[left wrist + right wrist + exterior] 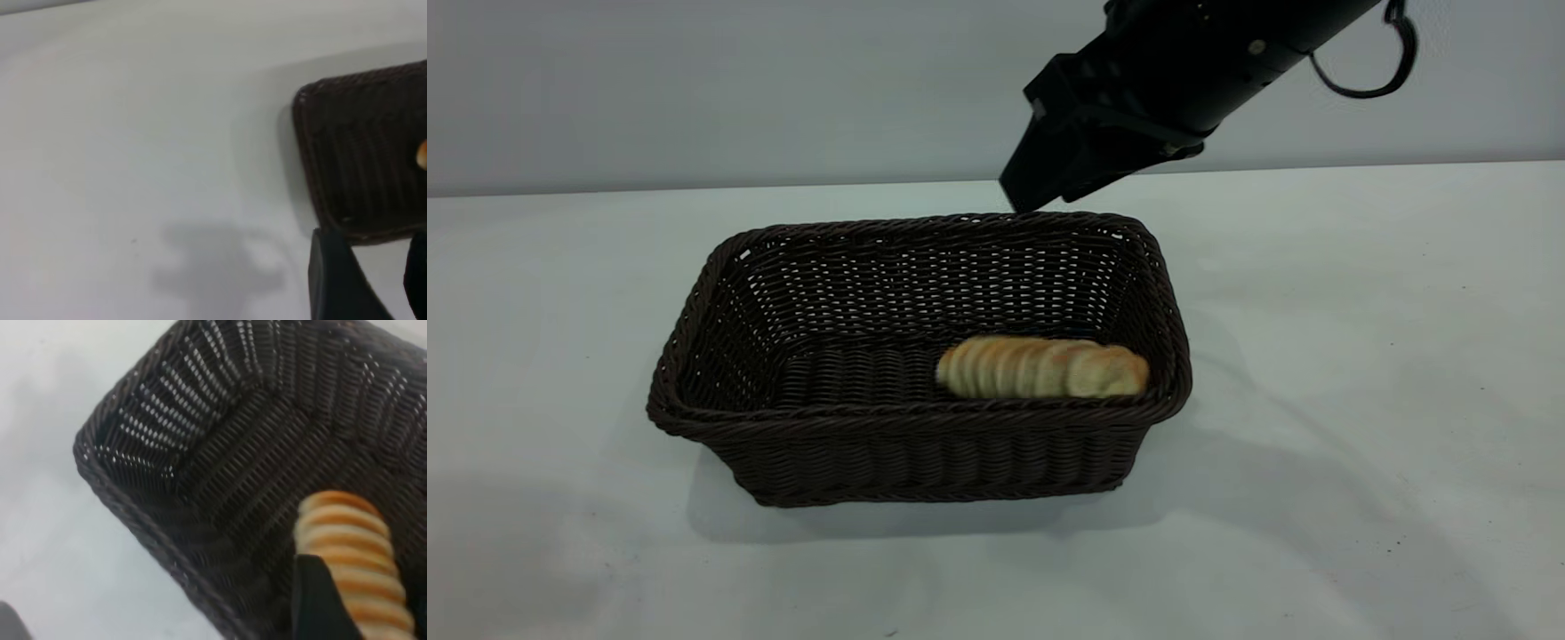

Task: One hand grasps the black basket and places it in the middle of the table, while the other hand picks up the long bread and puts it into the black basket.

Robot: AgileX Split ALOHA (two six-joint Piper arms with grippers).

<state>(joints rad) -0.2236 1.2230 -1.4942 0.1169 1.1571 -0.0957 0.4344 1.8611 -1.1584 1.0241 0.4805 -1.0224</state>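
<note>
Long bread [1042, 367] lies in the black basket [800, 462] on our white table [1360, 356] (grey wall behind); right pincer [1040, 191] hovers above, grip unclear.

Even soft light, faint shadows, blurry wrist views

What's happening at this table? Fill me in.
The long bread already lies inside the black basket, toward its right end, and the basket sits on the white table. The right gripper hangs above the basket's far rim, holding nothing. The left gripper is off to the side over bare table, clear of the basket.
</note>
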